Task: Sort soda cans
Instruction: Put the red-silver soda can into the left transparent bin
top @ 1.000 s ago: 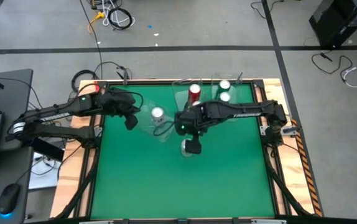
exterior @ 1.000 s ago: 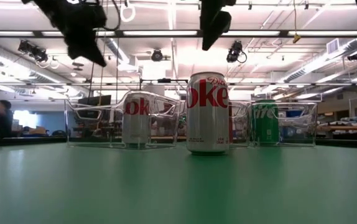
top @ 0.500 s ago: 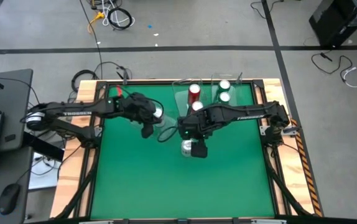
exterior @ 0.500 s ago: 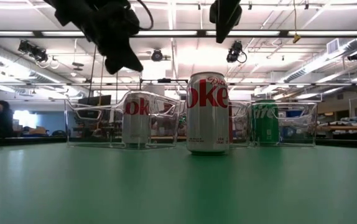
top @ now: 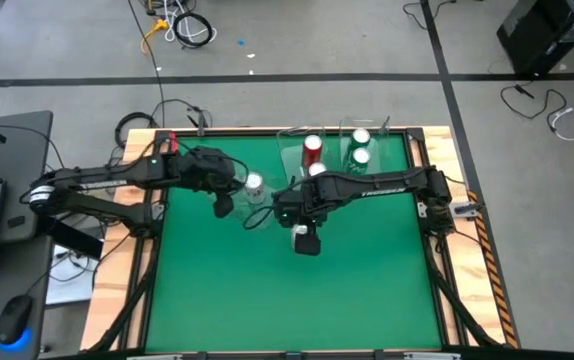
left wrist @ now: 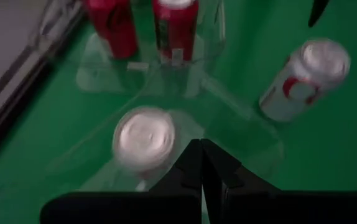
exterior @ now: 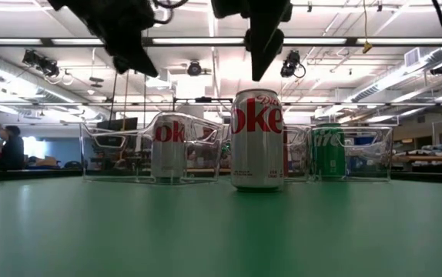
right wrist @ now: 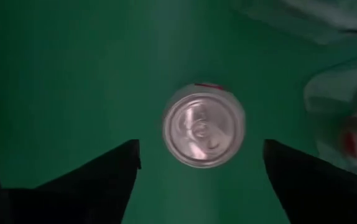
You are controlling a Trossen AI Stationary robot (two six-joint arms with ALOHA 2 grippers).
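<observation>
A silver can (top: 298, 232) (exterior: 257, 138) stands upright on the green mat, its top (right wrist: 203, 129) seen straight on in the right wrist view. My right gripper (right wrist: 200, 146) (exterior: 263, 46) hangs open above it, fingers on either side and clear of it. A second silver can (left wrist: 144, 138) (top: 255, 185) stands in a clear bin (left wrist: 104, 155). My left gripper (left wrist: 200, 149) (top: 222, 200) hovers shut beside that bin. Two red cans (top: 314, 150) and two green cans (top: 361, 145) stand in clear bins at the far edge.
Three clear bins sit in the far half of the table, with walls (exterior: 121, 150) rising about as high as the cans. The wooden frame (top: 437, 290) rims the mat. The mat's near half (top: 287, 300) is bare green. A person (exterior: 9, 146) shows in the room behind.
My left gripper swung toward the table's right and a little down, then drew back left and up. My right gripper shifted slightly right, then came back over the silver can and sank a little toward it. The cans stayed put.
</observation>
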